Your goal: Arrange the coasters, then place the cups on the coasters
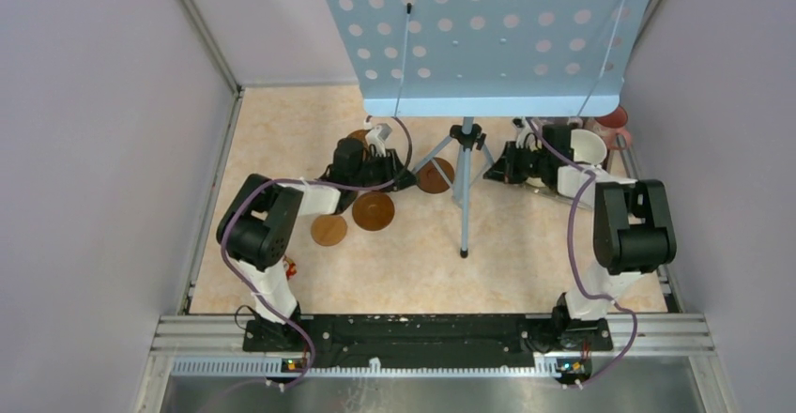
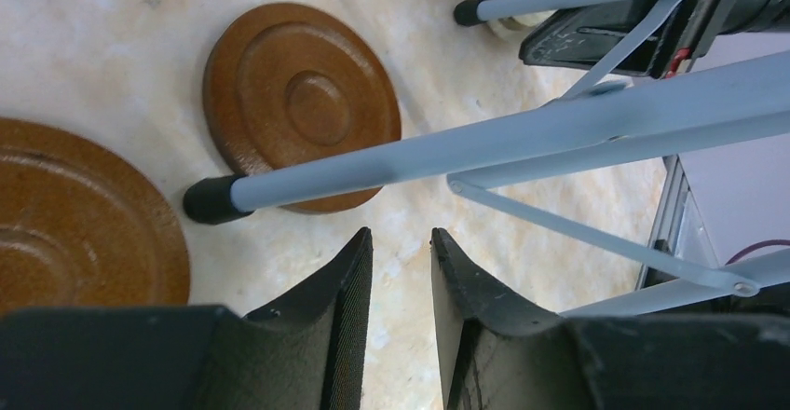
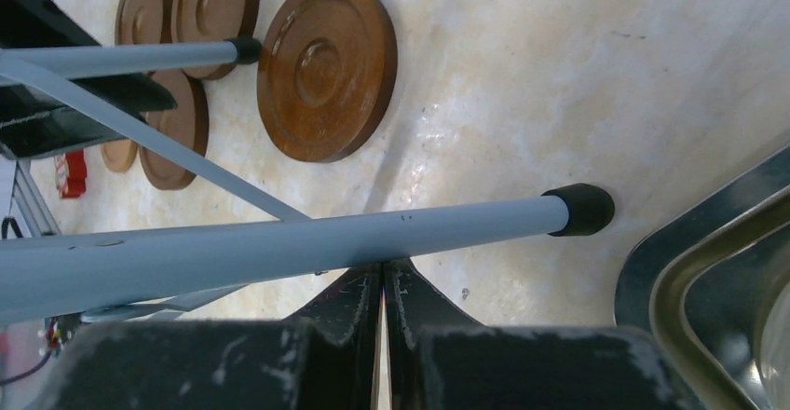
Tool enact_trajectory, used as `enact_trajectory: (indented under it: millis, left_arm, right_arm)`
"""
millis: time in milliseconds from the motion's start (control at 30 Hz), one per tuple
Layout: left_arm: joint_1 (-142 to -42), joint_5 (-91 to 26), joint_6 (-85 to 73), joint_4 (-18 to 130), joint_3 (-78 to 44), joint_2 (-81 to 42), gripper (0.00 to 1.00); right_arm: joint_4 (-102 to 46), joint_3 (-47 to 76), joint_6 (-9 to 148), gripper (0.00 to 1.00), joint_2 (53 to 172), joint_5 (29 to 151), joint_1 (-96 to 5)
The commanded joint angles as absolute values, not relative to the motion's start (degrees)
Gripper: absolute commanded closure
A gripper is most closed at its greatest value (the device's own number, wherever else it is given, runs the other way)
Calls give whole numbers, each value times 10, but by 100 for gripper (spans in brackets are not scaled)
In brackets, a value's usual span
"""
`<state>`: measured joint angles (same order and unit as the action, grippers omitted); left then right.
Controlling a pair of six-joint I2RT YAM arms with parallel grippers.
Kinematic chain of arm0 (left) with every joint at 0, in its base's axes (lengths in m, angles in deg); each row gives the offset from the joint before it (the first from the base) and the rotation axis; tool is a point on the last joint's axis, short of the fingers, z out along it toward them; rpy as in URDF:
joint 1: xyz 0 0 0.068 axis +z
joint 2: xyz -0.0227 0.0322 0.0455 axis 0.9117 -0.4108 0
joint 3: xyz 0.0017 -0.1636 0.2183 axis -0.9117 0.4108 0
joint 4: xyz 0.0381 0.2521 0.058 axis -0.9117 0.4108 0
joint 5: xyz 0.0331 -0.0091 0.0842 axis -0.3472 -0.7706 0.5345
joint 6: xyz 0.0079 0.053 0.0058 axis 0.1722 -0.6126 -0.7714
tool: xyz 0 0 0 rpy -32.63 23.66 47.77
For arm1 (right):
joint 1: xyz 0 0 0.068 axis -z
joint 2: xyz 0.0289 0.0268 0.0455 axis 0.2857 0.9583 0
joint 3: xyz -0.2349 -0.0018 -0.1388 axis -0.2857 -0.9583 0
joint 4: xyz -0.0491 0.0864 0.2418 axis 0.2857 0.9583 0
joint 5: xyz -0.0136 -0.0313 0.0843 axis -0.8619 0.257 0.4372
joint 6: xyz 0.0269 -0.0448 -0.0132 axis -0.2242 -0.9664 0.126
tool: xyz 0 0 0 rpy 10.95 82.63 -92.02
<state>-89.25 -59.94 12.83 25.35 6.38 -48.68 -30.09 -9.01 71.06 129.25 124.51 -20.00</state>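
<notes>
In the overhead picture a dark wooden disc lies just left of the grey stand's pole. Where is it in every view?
Top external: the coaster lies mid-picture, just left of the tripod.
Left wrist: the coaster is upper middle, behind a black-tipped tripod leg.
Right wrist: the coaster is upper left of middle, the largest disc.
Shared landmark: the tripod's grey legs.

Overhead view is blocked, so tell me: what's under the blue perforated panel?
Only its tripod shows, with coasters beside the left legs and a steel tray past the right one. A cream cup and a reddish cup poke out at right; the far table is covered.
</notes>
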Motion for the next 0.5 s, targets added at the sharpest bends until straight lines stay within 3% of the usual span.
enact_trajectory:
  millis: [0,200,467]
  left_arm:
    - [-909,-554,170,190,70,-459,65]
    - [-923,-521,221,120,64,-495,58]
    - [-928,-488,226,101,45,-529,57]
  right_arm:
    - [-423,-117,784,100,1254,1211,-207]
    - [-467,-130,821,100,1257,1177,-222]
    - [-497,-120,837,100,1275,1125,-225]
